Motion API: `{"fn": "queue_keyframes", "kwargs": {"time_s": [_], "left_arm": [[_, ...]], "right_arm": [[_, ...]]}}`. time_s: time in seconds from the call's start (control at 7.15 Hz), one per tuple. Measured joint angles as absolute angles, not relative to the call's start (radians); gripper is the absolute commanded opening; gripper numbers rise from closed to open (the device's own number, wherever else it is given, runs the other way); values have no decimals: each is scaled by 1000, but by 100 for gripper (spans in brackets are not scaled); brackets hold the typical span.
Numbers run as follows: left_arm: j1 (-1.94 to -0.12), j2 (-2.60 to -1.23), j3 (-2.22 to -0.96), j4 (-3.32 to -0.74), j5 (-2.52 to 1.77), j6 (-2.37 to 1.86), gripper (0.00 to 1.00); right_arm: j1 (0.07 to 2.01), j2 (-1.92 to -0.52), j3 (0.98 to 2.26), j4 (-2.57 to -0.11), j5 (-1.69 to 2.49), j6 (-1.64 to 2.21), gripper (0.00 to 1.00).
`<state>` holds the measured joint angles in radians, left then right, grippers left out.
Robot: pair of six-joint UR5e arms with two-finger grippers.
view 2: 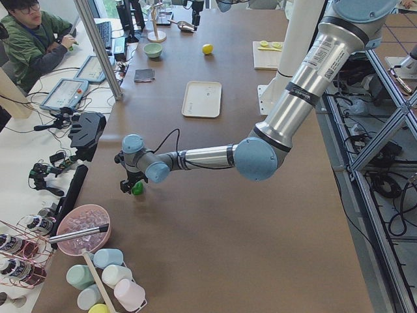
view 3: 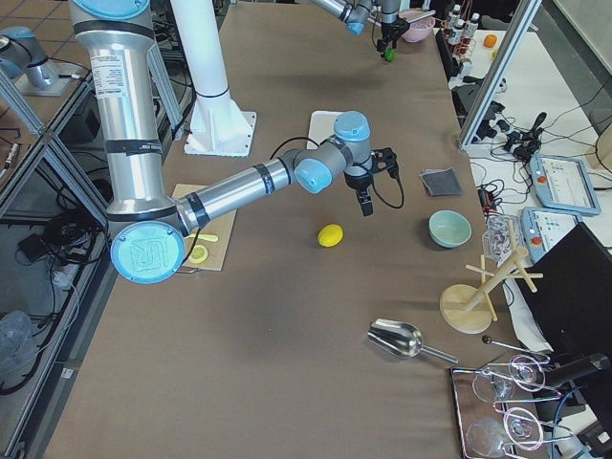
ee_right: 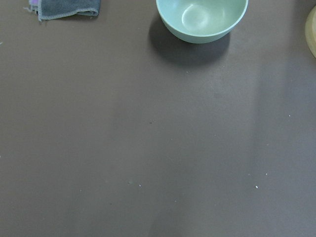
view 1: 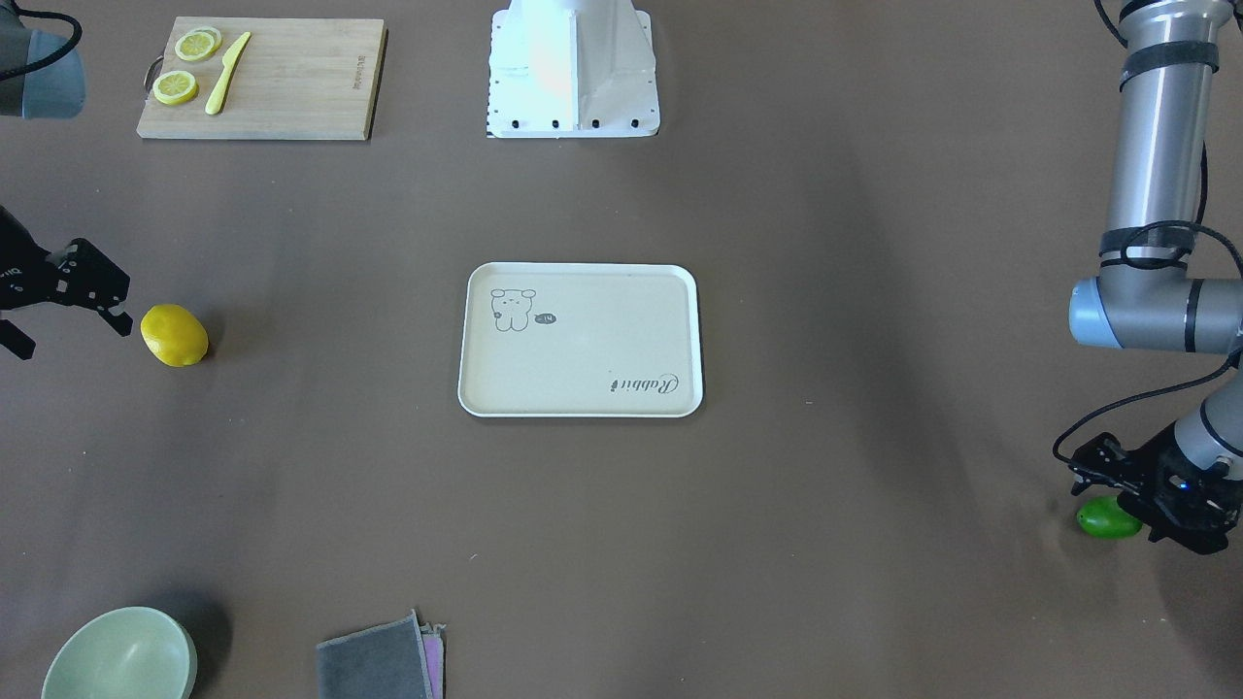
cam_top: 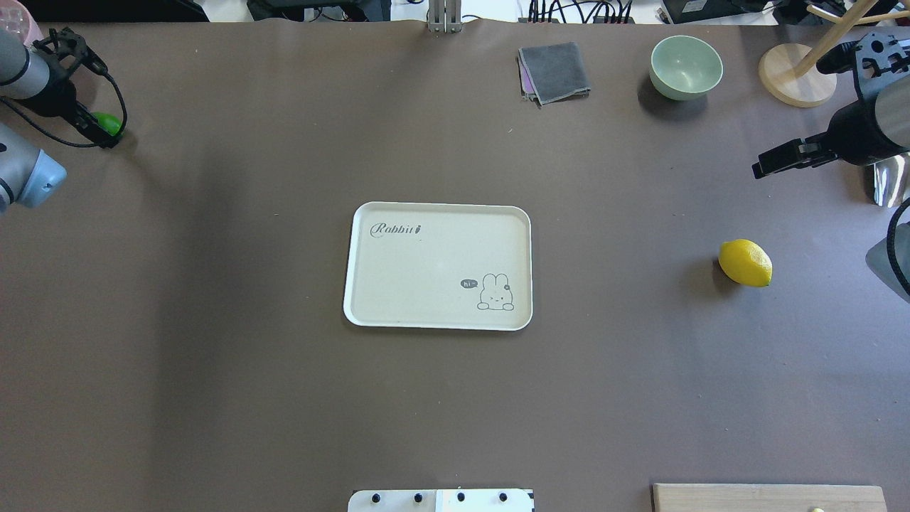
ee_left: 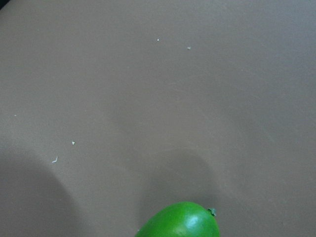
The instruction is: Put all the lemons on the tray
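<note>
Here, yellow lemon (cam_top: 744, 262) lies diagonally; right fingers (view 1: 118, 318) spread; left fingers (cam_top: 85, 128) at green lemon (view 1: 1107, 519), grip unclear.

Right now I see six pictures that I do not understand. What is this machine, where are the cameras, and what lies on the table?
It is a robot with two arms, each ending in a claw. Two cameras look down, one behind the robot, one facing it; two stand at the ends of the table; one sits on each wrist. The tray in the middle is empty. The left claw is down at the green lemon; I cannot tell whether it grips. The right claw is open near the yellow lemon, holding nothing. Also a cutting board, bowl and cloth.
</note>
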<state>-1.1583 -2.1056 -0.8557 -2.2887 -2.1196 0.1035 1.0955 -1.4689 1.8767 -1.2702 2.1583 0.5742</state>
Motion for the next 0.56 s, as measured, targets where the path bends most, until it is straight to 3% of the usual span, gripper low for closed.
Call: {"fn": "queue_keyframes", "kwargs": {"time_s": [0.14,0.28,0.56], "left_arm": [[-1154,-2107,-851,-2289,-2107,101,32],[-1153,-2110,-849,-2289,-2102,97,3],[-1154,-2114,-858,-2289,-2105,92,0]], "right_arm": [[1095,-1468,1877,-1270,2158,574,100],[1095,-1468,1877,-1270,2158,574,100],[1095,-1468,1876,-1270,2158,574,100]]}}
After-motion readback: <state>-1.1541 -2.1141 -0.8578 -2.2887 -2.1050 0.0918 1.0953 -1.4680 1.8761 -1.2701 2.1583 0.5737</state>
